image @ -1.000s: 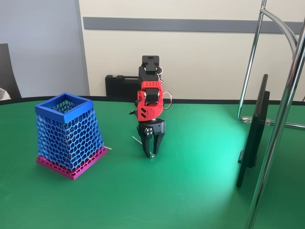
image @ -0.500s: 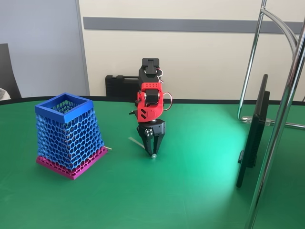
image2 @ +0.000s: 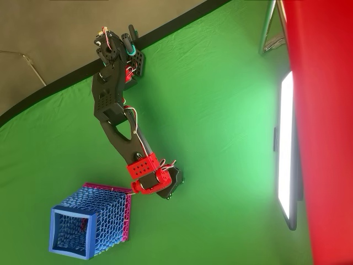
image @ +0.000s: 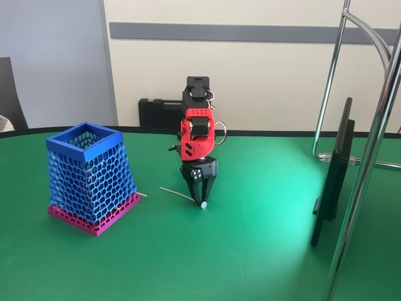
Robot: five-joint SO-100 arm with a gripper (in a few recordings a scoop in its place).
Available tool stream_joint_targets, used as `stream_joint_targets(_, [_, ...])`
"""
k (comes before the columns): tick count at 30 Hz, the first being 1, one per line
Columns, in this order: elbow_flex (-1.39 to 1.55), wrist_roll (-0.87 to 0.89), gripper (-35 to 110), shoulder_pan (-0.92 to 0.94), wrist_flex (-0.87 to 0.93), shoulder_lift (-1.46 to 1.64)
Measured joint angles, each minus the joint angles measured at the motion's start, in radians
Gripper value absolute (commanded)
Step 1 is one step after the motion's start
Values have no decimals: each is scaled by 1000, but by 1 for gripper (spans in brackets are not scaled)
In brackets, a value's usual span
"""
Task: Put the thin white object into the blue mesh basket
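- Hand [image: 201,199] is seen pinching the thin white object [image: 177,193] near its knob, low over the surface [image: 250,251].
- Slippage is risked; the strand could snag the blue mesh basket [image: 91,172] rim at left.

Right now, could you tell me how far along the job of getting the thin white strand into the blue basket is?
The grasp looks done: the gripper is shut on the thin white object, which sticks out leftward just above the table. Carrying is yet to come; the blue mesh basket stands apart to the left, and the drop remains.

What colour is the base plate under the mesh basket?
Magenta; the base plate under the blue mesh basket shows best in the fixed view.
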Motion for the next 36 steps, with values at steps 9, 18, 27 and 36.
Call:
stream_joint_targets(9, [0, -132, 8, 0, -29, 140])
stream_joint_targets(18, [-2, -334, 8, 5, -98, 331])
stream_joint_targets(27, [2, -448, 7, 63, -147, 471])
stream_joint_targets(36, [-11, -459, 11, 46, -127, 388])
